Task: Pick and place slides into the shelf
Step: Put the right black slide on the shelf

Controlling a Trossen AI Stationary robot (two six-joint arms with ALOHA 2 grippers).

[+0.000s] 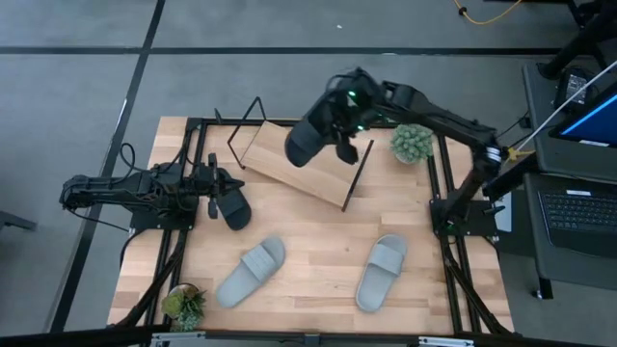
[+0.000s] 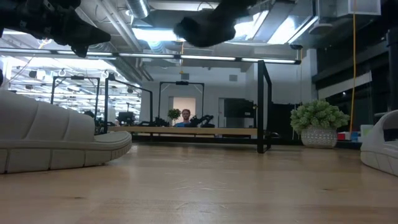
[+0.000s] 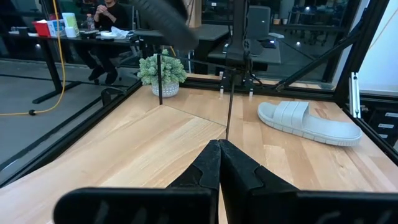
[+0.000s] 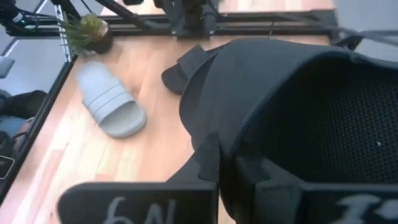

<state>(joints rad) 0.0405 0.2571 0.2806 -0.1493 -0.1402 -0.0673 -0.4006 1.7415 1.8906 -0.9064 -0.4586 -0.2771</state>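
My right gripper (image 1: 339,130) is shut on a black slide (image 1: 308,137), held in the air above the far part of the shelf (image 1: 301,166), a light-wood board on black wire legs. The held slide shows high up in the low view (image 2: 208,28). My left gripper (image 3: 219,163) is shut and empty, above the far end of the second black slide (image 1: 232,205), which lies on the table. Two light grey slides (image 1: 251,272) (image 1: 382,272) lie sole down near the table's front edge. My right gripper holds the black slide by its edge beside the broad strap (image 4: 239,146). One finger (image 4: 202,165) shows on the outside, the other on the inside. The slide is lifted clear of the shelf and reaches from the fingers toward the table's left.
A small potted plant (image 1: 413,143) stands right of the shelf at the far right, another (image 1: 183,305) at the near left corner. A black frame (image 1: 445,193) runs along the table's edges. Bare tabletop lies between the shelf and the grey slides.
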